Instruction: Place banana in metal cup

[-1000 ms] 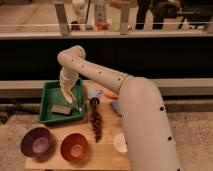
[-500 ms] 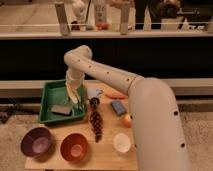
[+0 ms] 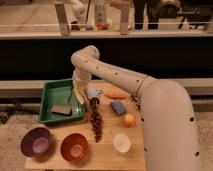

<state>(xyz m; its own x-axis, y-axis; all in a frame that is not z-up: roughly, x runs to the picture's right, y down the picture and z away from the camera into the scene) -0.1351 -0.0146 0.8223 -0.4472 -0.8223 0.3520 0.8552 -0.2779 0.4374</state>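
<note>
Tabletop count: three bowls along front edge: purple bowl, orange bowl, white bowl. One green tray, one orange ball, one banana, pinched in the one gripper above tray's right rim.

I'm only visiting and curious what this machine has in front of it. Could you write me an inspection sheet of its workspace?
Surface: wooden table, on a pale floor.
Job's things: banana, pale yellow, apparently gripped over the green tray's right edge; metal cup on the table just right of it.
Clutter: green tray holding a dark block; purple bowl; orange bowl; white cup; orange ball; blue block; carrot-like piece; dark cone-shaped cluster.
Grippers: hand shut, at the tray's right edge.
Cables: nothing seen.
Surroundings: dark wall behind; people's legs beyond.
</note>
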